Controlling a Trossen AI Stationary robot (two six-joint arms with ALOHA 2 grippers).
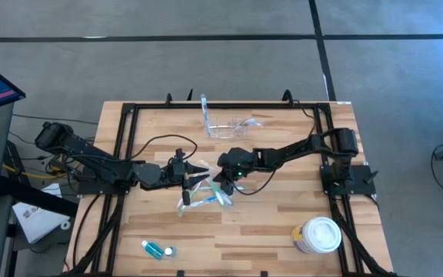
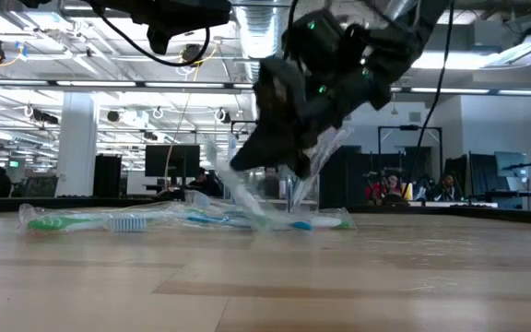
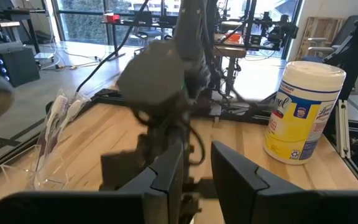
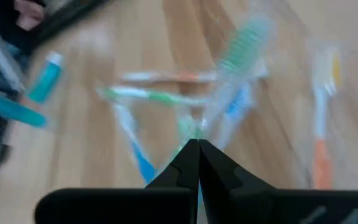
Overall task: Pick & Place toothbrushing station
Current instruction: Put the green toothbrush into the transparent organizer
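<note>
Pinching shut over the toothbrushes (image 1: 206,194) at table centre, the right gripper (image 1: 228,183) probably has one; left gripper (image 1: 193,171), at nine o'clock, holds nothing.

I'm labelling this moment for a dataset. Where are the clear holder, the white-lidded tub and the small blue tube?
clear holder (image 1: 233,127), high view, on its transparent base near the table's far edge.
white-lidded tub (image 1: 321,232), high view, on the middle of its lid.
small blue tube (image 1: 154,248), high view, on its blue body.
</note>
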